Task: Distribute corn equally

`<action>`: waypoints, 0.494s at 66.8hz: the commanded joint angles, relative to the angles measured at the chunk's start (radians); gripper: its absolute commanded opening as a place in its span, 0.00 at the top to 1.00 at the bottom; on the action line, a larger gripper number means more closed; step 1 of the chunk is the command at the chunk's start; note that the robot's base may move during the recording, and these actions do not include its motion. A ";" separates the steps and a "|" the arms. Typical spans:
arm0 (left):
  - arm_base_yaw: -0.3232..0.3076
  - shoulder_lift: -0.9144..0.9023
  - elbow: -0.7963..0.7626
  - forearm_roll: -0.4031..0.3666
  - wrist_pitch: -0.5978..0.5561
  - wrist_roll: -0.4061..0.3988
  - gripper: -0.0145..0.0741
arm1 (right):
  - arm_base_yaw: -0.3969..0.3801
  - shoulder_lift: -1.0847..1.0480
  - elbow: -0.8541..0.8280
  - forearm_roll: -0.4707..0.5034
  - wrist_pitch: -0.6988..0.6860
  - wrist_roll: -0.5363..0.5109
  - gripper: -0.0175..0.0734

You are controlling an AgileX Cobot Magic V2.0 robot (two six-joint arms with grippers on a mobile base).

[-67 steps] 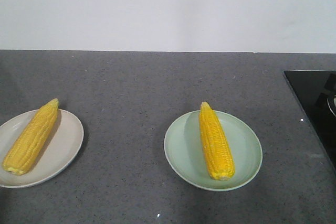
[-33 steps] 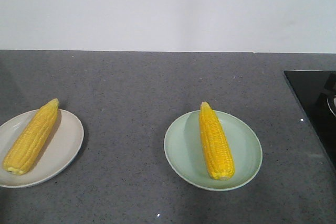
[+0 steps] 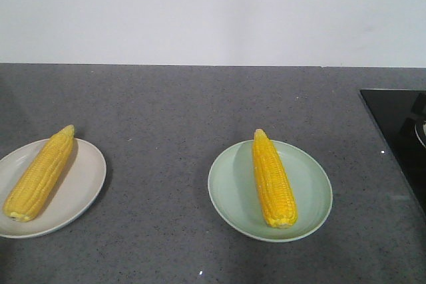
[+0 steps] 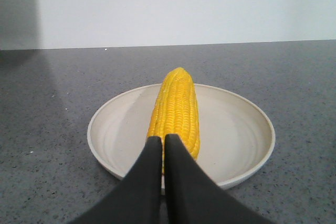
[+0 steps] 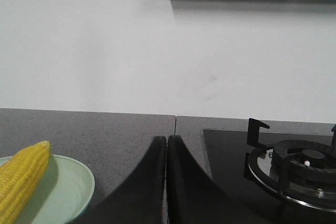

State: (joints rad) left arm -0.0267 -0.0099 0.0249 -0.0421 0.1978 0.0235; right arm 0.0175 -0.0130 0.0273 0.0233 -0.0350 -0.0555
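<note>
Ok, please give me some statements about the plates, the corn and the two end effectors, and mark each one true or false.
1. Each plate holds one corn cob. True: one on the beige plate, one on the green plate.
2. The left end effector grips the cob. False: its fingers are shut with nothing between them, in front of the left cob.
3. The right cob lies beside its plate. False: it lies on it.
4. The right end effector is shut. True.
5. A gas burner sits right of the green plate. True.

2 plates, gas hob, counter
</note>
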 commanded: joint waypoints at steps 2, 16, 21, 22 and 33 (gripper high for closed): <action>0.000 -0.017 -0.019 -0.002 -0.080 -0.013 0.85 | 0.002 -0.006 0.008 -0.009 -0.075 0.000 0.81; 0.000 -0.017 -0.019 -0.002 -0.080 -0.013 0.85 | 0.002 -0.006 0.008 -0.009 -0.075 0.000 0.81; 0.000 -0.017 -0.019 -0.002 -0.080 -0.013 0.85 | 0.002 -0.006 0.008 -0.009 -0.075 0.000 0.81; 0.000 -0.017 -0.019 -0.002 -0.080 -0.013 0.85 | 0.002 -0.006 0.008 -0.009 -0.075 0.000 0.81; 0.000 -0.017 -0.019 -0.002 -0.080 -0.013 0.85 | 0.002 -0.006 0.008 -0.009 -0.075 0.000 0.81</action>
State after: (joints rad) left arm -0.0267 -0.0099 0.0249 -0.0421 0.1978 0.0235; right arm 0.0175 -0.0130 0.0273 0.0227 -0.0350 -0.0552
